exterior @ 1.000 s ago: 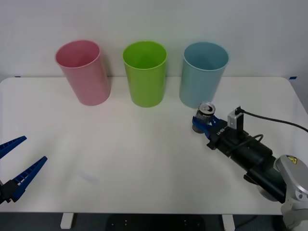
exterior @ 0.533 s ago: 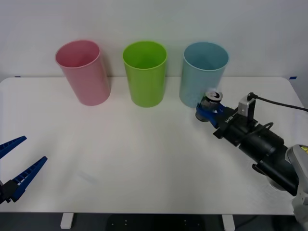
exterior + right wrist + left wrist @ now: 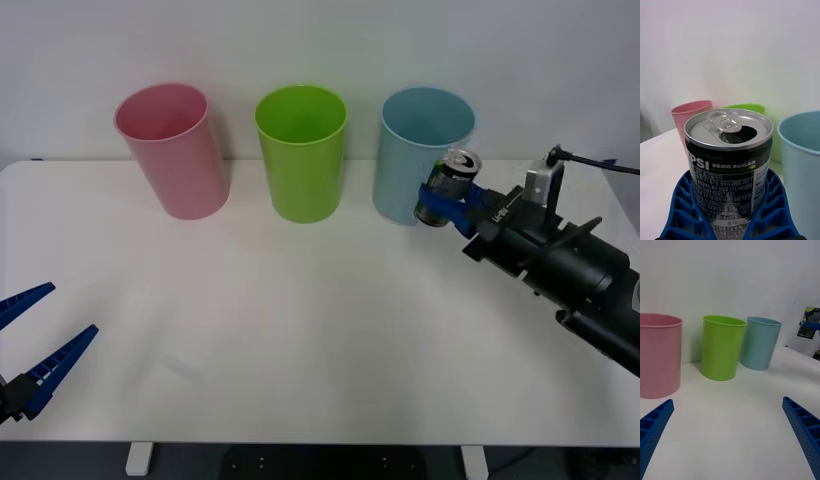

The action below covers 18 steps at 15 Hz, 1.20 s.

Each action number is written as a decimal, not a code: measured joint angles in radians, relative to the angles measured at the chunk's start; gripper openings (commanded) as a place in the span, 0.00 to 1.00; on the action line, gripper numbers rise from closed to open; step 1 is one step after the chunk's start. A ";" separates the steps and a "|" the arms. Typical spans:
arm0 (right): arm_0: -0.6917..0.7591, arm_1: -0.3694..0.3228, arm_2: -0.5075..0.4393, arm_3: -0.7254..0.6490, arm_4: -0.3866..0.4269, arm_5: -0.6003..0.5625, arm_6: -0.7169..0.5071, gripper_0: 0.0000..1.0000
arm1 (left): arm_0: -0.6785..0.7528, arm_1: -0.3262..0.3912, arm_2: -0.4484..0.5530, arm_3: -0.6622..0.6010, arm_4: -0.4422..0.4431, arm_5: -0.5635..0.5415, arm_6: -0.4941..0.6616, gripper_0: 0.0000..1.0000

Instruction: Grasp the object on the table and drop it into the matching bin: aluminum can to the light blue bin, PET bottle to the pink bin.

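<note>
My right gripper [image 3: 445,206] is shut on the aluminum can [image 3: 452,183], a small silver can with a dark label and an open pull-tab top [image 3: 729,128]. It hangs above the white table [image 3: 300,320], just in front of the light blue bin [image 3: 424,152] and below its rim. In the right wrist view the blue fingers [image 3: 685,210] clasp the can's lower half, with the light blue bin [image 3: 801,161] close beside it. The pink bin [image 3: 172,150] stands at the back left. My left gripper [image 3: 28,345] rests open at the table's front left corner.
A lime green bin [image 3: 302,150] stands between the pink and light blue bins along the back edge. A white wall rises behind the bins. The table's middle and front hold nothing else.
The right gripper has lifted the can off the table and carried it up and to the right, from the foot of the light blue bin to near its rim. The left arm has not moved.
</note>
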 measured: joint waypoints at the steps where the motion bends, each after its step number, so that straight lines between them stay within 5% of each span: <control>1: -0.004 -0.021 0.001 -0.021 0.000 -0.001 -0.018 0.00 | 0.000 0.000 0.000 0.000 0.000 0.000 0.000 1.00; 8: -0.124 -0.124 -0.012 -0.029 0.055 0.000 -0.165 0.00 | 0.000 0.000 0.000 0.000 0.000 0.000 0.000 1.00; 18: -0.481 -0.135 -0.018 0.364 0.161 -0.012 -0.170 0.00 | 0.000 0.000 0.000 0.000 0.000 0.000 0.000 1.00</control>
